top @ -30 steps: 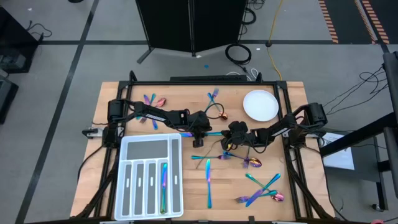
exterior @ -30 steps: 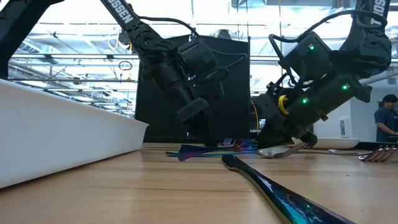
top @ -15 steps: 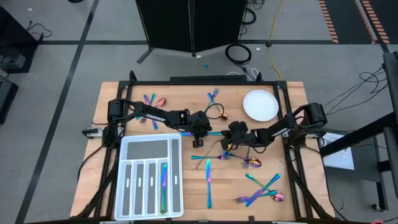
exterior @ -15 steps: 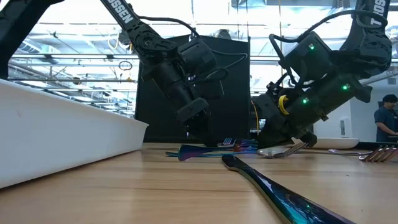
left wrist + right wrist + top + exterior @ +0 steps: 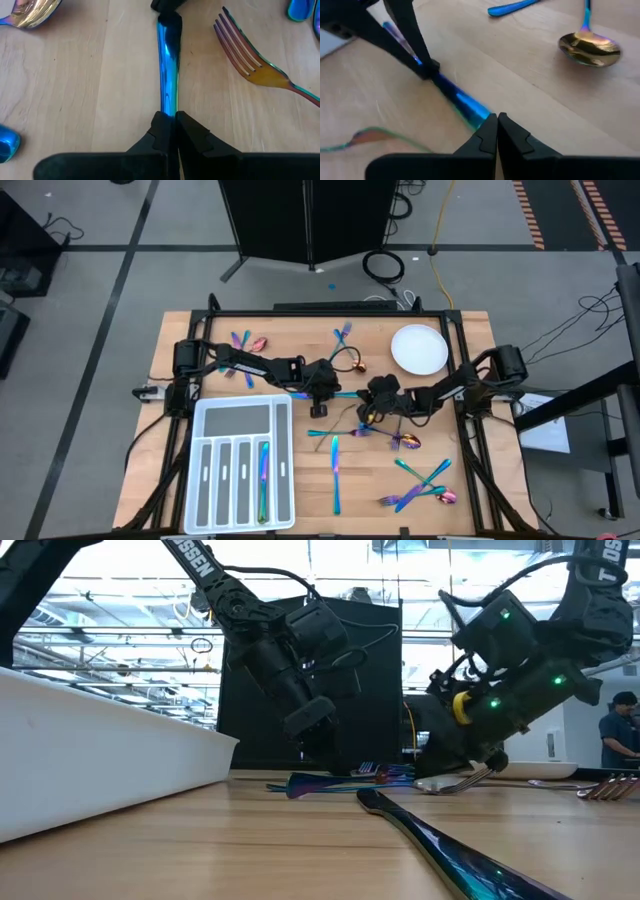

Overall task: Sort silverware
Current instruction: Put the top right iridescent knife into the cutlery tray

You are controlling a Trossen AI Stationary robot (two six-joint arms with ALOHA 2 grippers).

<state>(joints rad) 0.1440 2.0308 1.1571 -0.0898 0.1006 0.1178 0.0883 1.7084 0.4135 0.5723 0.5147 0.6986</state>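
Only the left end effector is clamped on one blue knife [image 5: 168,65] at frame centre on the counter [image 5: 300,510]: left end effector [image 5: 169,125] at one end, right end effector [image 5: 497,125] shut empty at the other. Risk: bumps from the right one bend or fling it, scattering the nearby fork [image 5: 255,60].

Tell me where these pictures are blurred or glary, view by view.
Low view: the near utensil lies soft, out of focus, and bright windows behind glare. Right wrist view: the blue piece and the other arm are smeared. Left wrist view: sharp, with a bright sheen down the blue handle. High view: evenly lit.
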